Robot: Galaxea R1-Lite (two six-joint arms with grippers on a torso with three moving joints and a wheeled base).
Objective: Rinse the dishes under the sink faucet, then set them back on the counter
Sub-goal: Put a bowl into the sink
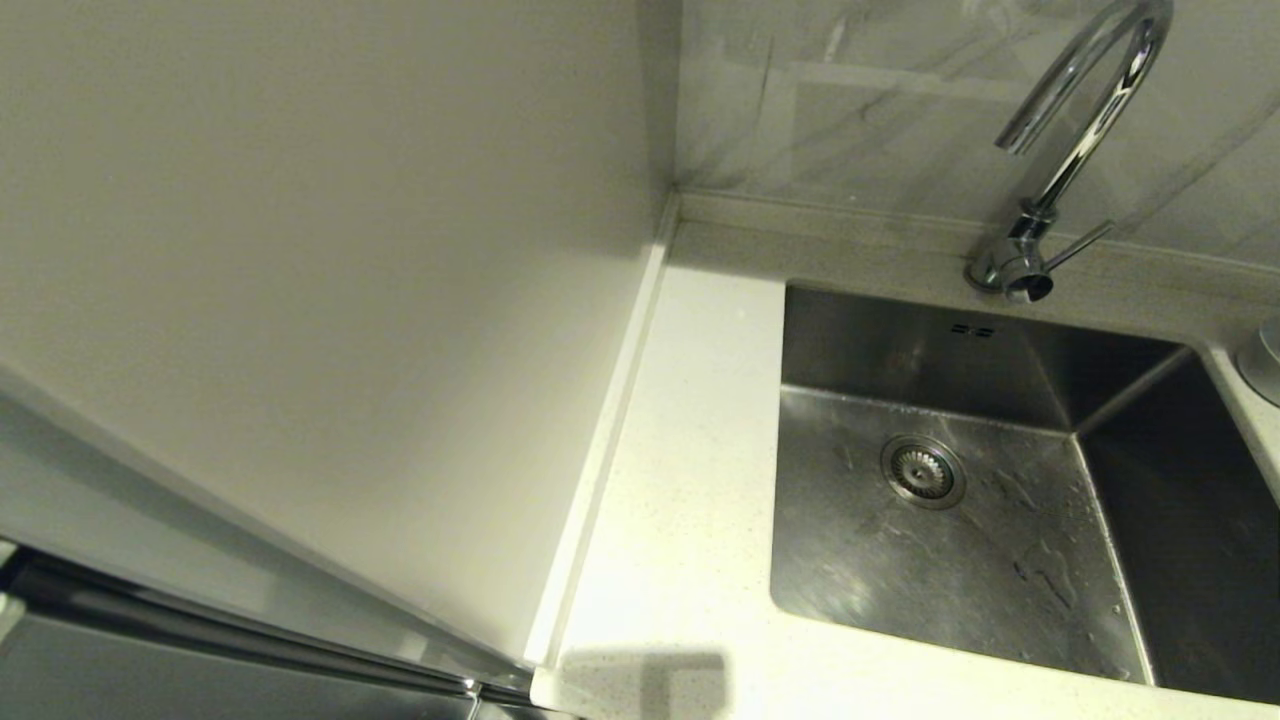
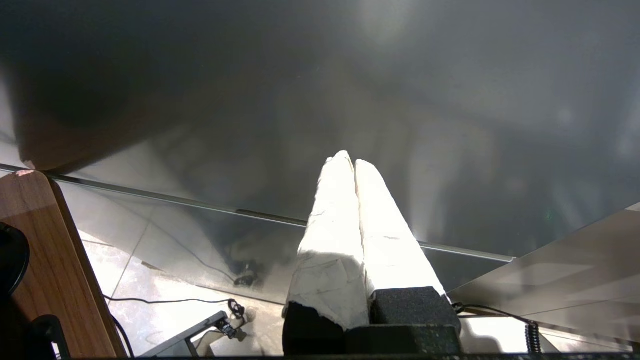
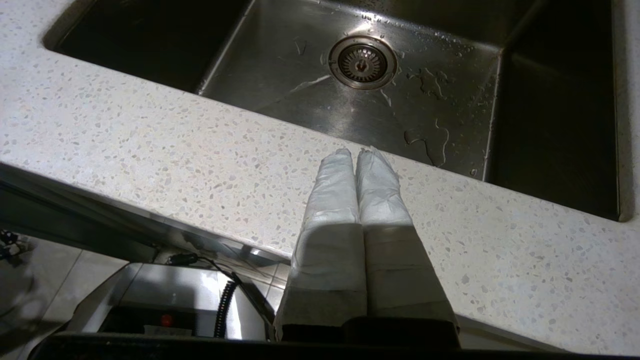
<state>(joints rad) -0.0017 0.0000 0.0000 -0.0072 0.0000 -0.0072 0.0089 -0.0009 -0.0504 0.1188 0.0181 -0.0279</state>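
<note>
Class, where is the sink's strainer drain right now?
The strainer drain sits on the sink floor, right of the counter strip, nearer than the faucet.

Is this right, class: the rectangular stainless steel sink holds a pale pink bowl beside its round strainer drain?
No. The head view shows the stainless steel sink holding no bowl; only water patches lie beside its round strainer drain.

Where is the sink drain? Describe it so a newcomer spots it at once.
Start at the steel sink sunk into the speckled white counter, below the chrome gooseneck faucet. On the basin floor, towards the back wall, sits the drain. It is the only round, ringed strainer; the two overflow slots above it are small and dark.
</note>
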